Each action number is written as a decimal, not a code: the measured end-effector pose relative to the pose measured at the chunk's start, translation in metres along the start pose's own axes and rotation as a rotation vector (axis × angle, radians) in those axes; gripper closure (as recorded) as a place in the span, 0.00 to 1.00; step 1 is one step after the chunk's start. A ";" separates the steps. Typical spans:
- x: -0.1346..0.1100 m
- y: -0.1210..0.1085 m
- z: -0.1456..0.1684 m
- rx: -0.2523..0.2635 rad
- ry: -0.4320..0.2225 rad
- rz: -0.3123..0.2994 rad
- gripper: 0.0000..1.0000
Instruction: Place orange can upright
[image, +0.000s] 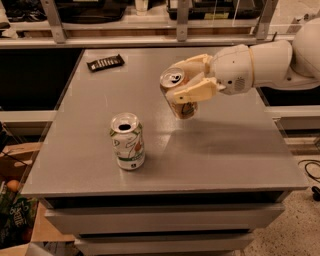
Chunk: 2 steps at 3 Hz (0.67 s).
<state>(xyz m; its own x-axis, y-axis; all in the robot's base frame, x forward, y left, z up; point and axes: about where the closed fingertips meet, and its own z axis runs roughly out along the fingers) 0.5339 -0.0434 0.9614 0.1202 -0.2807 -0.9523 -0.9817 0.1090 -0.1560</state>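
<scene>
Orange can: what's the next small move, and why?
Probably lower it straight down while levelling it. The end effector grips the orange can above the table, with the can's top leaning slightly left and its shadow on bare surface below. The white can stands well off to the left, so the descent looks unobstructed.

Smooth matt grey worktop (225, 150) with a dull sheen, smooth cream plastic claw (178, 83) above its middle clamped round the shiny metal orange can (185, 109), glossy printed metal white-and-green can (128, 142), shiny black wrapper (105, 62).
</scene>
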 end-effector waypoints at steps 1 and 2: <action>0.004 0.005 0.002 -0.017 -0.031 -0.005 1.00; 0.007 0.006 0.003 -0.024 -0.046 0.011 1.00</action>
<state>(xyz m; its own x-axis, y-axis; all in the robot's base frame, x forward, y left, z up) 0.5295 -0.0418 0.9535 0.1153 -0.2352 -0.9651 -0.9862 0.0893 -0.1396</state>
